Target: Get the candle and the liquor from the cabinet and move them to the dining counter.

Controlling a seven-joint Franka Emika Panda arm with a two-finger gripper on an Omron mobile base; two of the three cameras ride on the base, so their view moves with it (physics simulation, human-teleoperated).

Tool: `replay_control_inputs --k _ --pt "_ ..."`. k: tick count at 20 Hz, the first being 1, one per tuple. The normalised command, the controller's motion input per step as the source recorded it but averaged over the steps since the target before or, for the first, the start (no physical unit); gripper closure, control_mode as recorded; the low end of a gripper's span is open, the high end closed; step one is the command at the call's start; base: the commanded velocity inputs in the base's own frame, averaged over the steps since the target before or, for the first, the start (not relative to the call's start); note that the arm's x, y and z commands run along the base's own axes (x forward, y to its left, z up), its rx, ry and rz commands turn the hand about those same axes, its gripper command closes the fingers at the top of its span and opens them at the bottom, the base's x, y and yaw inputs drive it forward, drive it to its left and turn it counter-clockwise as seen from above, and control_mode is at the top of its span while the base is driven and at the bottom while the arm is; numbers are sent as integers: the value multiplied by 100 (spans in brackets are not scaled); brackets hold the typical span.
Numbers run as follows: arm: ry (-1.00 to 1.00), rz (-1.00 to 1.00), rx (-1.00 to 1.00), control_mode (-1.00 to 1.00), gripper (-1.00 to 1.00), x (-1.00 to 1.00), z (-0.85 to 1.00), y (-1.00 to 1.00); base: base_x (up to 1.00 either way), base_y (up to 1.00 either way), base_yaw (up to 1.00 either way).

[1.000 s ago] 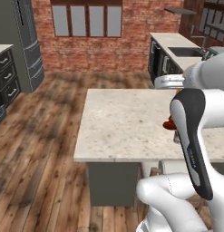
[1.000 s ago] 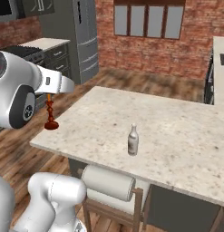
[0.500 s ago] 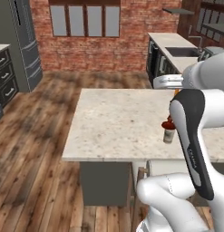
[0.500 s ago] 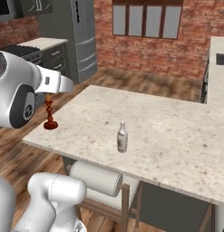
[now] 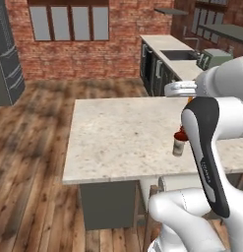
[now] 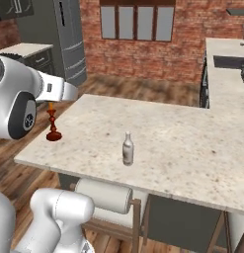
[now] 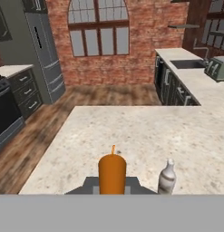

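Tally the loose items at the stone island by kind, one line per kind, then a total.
Candle, shut in the claw: 1
Liquor bottle, standing on the dining counter: 1
Total: 2

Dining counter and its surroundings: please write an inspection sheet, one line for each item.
Surface: dining counter, beige speckled stone top.
Job's things: liquor upright on the counter; candle held upright at the counter's near-left corner in the right base view, whether its holder touches the top cannot be told.
Clutter: nothing seen.
Grippers: gripper shut on the candle.
Cables: nothing seen.
Surroundings: brick wall, windows, fridge, sink counter, wood floor.
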Motion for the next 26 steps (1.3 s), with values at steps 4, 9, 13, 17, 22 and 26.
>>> replay_control_inputs --k 4,9,13,17,22,26 --pt "0 0 0 100 100 0 0 0 -8 16 -33" --pt "0 0 0 100 100 0 0 0 -31 47 -8" --pt "0 0 0 100 100 0 0 0 -30 27 -6" --pt "0 0 0 100 100 0 0 0 -31 -22 -17" --pt "0 0 0 100 100 0 0 0 -1 -91 -3" --pt "0 0 0 100 100 0 0 0 12 -100 0"
